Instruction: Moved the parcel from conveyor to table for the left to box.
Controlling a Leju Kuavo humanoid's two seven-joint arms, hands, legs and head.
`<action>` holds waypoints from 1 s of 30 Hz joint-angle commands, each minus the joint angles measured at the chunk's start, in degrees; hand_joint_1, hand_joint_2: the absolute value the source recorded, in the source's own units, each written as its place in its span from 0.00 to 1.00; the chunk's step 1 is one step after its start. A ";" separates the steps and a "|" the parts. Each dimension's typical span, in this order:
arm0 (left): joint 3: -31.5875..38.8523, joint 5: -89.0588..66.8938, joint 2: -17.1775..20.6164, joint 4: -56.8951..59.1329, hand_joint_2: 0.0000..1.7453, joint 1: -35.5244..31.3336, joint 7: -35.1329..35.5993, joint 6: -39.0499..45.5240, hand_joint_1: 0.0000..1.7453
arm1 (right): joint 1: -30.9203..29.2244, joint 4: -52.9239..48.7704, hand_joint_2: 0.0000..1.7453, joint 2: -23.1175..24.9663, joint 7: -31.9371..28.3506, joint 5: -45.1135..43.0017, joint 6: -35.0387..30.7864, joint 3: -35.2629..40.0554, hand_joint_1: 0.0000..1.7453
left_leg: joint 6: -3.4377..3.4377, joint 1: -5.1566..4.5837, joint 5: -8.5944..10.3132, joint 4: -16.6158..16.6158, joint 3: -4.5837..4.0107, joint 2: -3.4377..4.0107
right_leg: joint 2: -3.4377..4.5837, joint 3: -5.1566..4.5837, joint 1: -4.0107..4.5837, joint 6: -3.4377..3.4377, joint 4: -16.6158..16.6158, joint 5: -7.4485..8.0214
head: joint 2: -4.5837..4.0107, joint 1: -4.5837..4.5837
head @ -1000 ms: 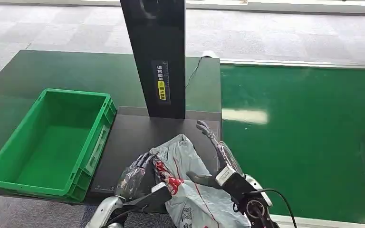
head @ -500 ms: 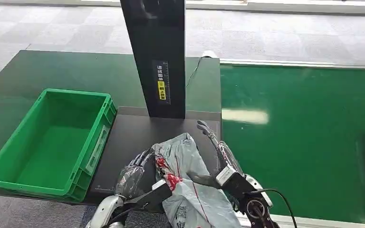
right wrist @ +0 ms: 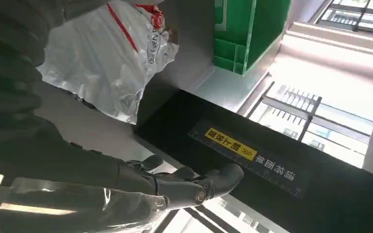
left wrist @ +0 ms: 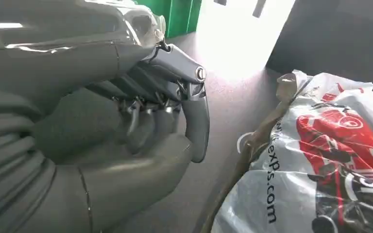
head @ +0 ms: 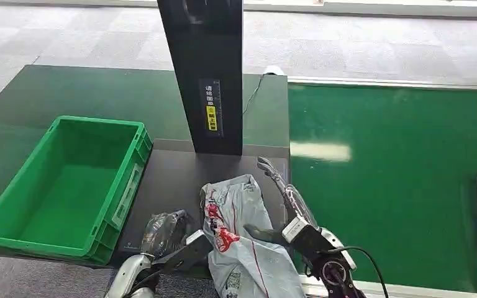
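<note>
Beside the green bin (head: 68,186), the parcel (head: 239,242) is flanked by a clenched left hand (head: 161,231) and a released right hand (head: 286,192), backed by a black post (head: 206,74).

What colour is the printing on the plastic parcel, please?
Red and black on the silver-grey plastic parcel, clearest in the left wrist view.

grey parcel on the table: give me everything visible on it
The parcel is a soft, crumpled grey plastic mailer with red graphics and dark print, part of it reading "exps.com". It lies slumped on the dark mat of the table, its near end running past the table edge toward the robot. The left hand, fingers curled in, sits just beside it, apart in the left wrist view. The right hand stretches along its other side; contact there cannot be told.
</note>
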 commanded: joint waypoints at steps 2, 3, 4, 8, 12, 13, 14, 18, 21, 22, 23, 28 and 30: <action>3.16 3.92 -0.18 -2.59 1.00 1.78 -3.32 7.28 1.00 | -1.43 2.67 1.00 -0.62 0.15 -0.11 0.10 -0.34 0.00 | 0.04 0.02 0.03 0.00 -0.07 -0.08 | 0.16 -0.10 0.02 -0.03 -0.02 0.05 | 0.00 -0.02; 3.65 5.10 -0.34 -3.52 1.00 1.96 -4.49 9.10 1.00 | -1.44 2.72 1.00 -0.64 0.13 -0.09 0.04 -0.32 0.00 | 0.06 0.02 0.06 -0.01 -0.11 -0.13 | 0.20 -0.13 0.02 -0.04 -0.03 0.08 | 0.00 -0.02; 4.16 6.03 -0.39 -4.40 1.00 2.19 -5.22 10.52 1.00 | -1.51 2.83 1.00 -0.65 0.12 -0.08 0.02 -0.29 0.00 | 0.06 0.02 0.04 -0.01 -0.09 -0.10 | 0.20 -0.12 0.02 -0.03 -0.03 0.06 | 0.00 -0.02; 5.37 9.41 -0.24 -7.68 1.00 3.20 -8.54 14.98 1.00 | -2.00 3.48 1.00 -0.67 0.00 -0.06 -0.21 -0.11 0.00 | 0.05 0.00 0.01 0.00 -0.06 -0.04 | 0.19 -0.09 0.00 -0.01 -0.02 0.04 | 0.00 -0.02; 5.33 9.41 -0.26 -7.62 1.00 3.33 -8.54 14.98 1.00 | -2.01 3.48 1.00 -0.66 0.00 -0.06 -0.21 -0.10 0.00 | 0.03 0.01 0.01 -0.01 -0.05 -0.03 | 0.14 -0.06 0.01 -0.01 -0.02 0.03 | 0.00 0.00; 5.33 9.41 -0.26 -7.62 1.00 3.33 -8.54 14.98 1.00 | -2.01 3.48 1.00 -0.66 0.00 -0.06 -0.21 -0.10 0.00 | 0.07 0.00 0.04 -0.03 -0.08 -0.08 | 0.24 -0.10 0.00 -0.02 -0.05 0.07 | 0.00 -0.02; 5.33 9.41 -0.26 -7.62 1.00 3.33 -8.54 14.98 1.00 | -2.01 3.48 1.00 -0.66 0.00 -0.06 -0.21 -0.10 0.00 | 0.05 0.01 0.03 -0.02 -0.10 -0.06 | 0.19 -0.12 0.01 -0.02 -0.04 0.06 | 0.00 0.00; 5.88 12.16 -0.49 -8.91 1.00 3.98 -11.24 18.49 1.00 | -2.36 3.95 1.00 -0.77 -0.10 -0.06 -0.33 0.13 0.00 | 0.03 -0.01 0.02 -0.01 -0.09 -0.04 | 0.13 -0.12 -0.01 -0.01 -0.01 0.03 | 0.00 -0.02; 6.35 17.57 -0.39 -11.73 1.00 5.30 -13.82 18.01 1.00 | -3.16 4.98 1.00 -0.87 -0.32 -0.33 -0.50 0.42 0.00 | 0.07 0.00 0.04 -0.04 -0.13 -0.03 | 0.31 -0.17 0.01 -0.03 -0.05 0.09 | 0.00 0.00; 6.87 20.79 -0.91 -12.91 1.00 5.78 -15.94 18.52 0.61 | -3.48 5.37 1.00 -0.97 -0.45 -0.33 -0.54 0.58 0.00 | 0.05 0.02 0.02 -0.02 -0.12 -0.01 | 0.27 -0.17 0.02 -0.03 -0.04 0.07 | 0.00 -0.02; 7.59 23.46 -1.32 -13.74 1.00 6.16 -17.75 19.66 0.00 | -3.64 5.61 1.00 -0.99 -0.57 -0.33 -0.60 0.66 0.00 | 0.05 0.01 0.01 -0.01 -0.11 -0.01 | 0.23 -0.15 0.01 -0.02 -0.03 0.05 | 0.00 -0.02; 9.67 28.43 -2.63 -19.66 1.00 8.84 -25.48 28.88 0.00 | -5.31 7.23 1.00 -1.02 -0.77 -0.75 -0.50 1.72 0.00 | 0.06 0.02 0.01 0.00 -0.17 0.02 | 0.31 -0.21 0.03 -0.02 -0.04 0.07 | 0.00 0.00; 7.26 36.53 -0.43 -22.45 1.00 9.80 -29.53 22.24 0.00 | -6.73 8.76 1.00 -1.74 -1.19 -1.39 -0.56 2.57 0.00 | 0.03 0.02 -0.01 0.01 -0.17 0.07 | 0.25 -0.22 0.03 -0.02 -0.02 0.05 | 0.00 -0.02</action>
